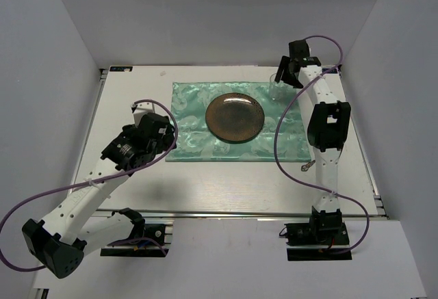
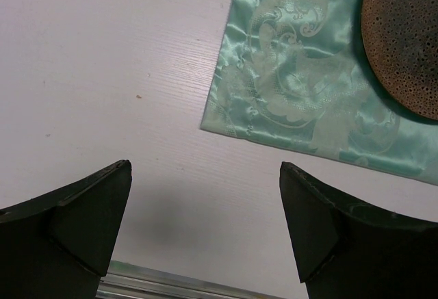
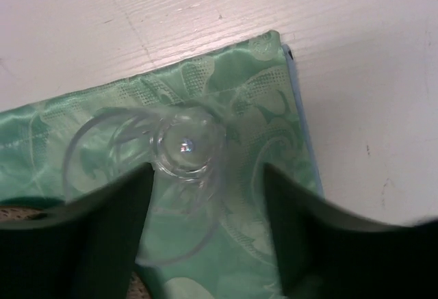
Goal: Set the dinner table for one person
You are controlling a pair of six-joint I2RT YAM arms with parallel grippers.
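The right pincer (image 3: 205, 176) hangs over the far right corner of the setting with its two dark fingers parted on either side of a clear glass (image 3: 185, 141). There is a visible gap between the glass and one finger, so the pincer reads as open and not clamping. The glass is transparent, so it is hard to say whether the other finger touches its wall. The glass stands on the corner of the green patterned placemat (image 3: 263, 100), close to the cloth's edge. A dark round plate (image 1: 235, 117) lies in the middle of the placemat, apart from the glass. The white tabletop (image 1: 239, 189) lies under everything, spreading well past the cloth on all sides, with the arms' bases at its near edge. The left pincer (image 2: 205, 167) is spread wide and holds nothing, hovering over bare tabletop just off the near left corner of the placemat. The main risk is at the glass. If the right pincer lifts away at a slant or with one finger dragging on the wall, it could tip the light glass or nudge it off the cloth. The slick fabric could also bunch under a sideways push and shift the plate. The ornate handle of a piece of cutlery is in view just off the near right corner of the placemat.
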